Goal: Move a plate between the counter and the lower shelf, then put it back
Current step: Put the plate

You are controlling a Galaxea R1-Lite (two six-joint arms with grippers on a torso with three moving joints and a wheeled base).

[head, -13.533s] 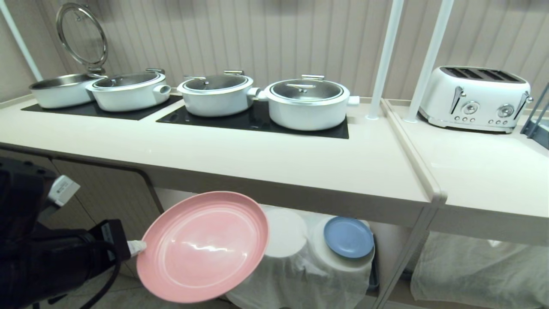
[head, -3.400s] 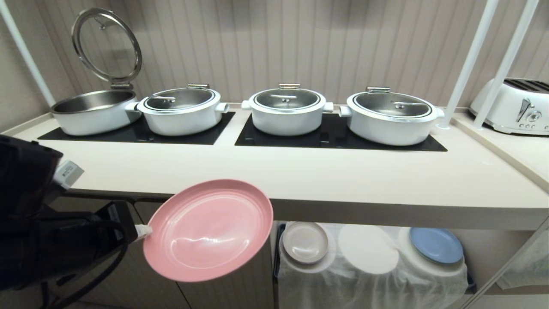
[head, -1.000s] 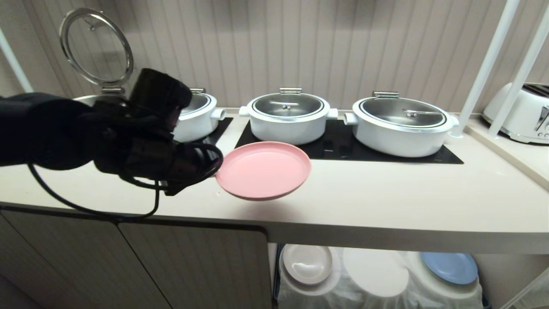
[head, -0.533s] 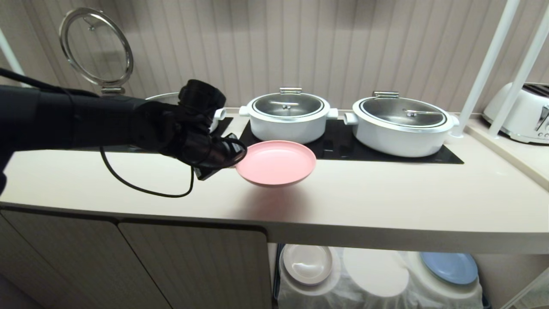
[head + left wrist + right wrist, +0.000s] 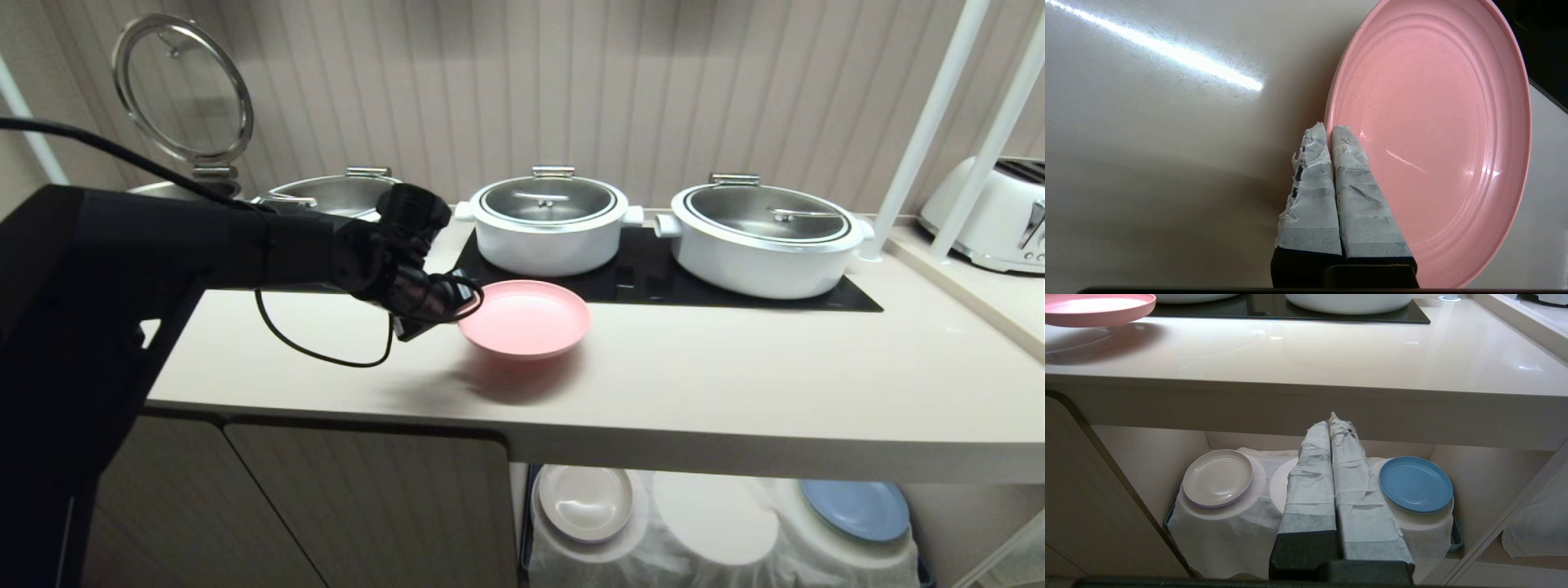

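Now the left hand (image 5: pixel 454 314), pinching the plate's (image 5: pixel 526 317) nine-o'clock rim, hovers over the worktop (image 5: pixel 694 384); next, lower and release.

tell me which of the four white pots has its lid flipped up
The far-left pot, mostly hidden behind the left arm. Its round glass lid stands upright against the wall, while the other three pots have their lids lying flat on top.

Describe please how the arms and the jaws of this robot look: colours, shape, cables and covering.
The left arm is matte black and bulky, with a loose black cable hanging in a loop beneath its wrist. The left gripper ends in two long tapering jaws on black bases, wrapped in wrinkled, frayed white tape. The right gripper shows the same white-taped tapering jaws on black bases; its arm is not in view.
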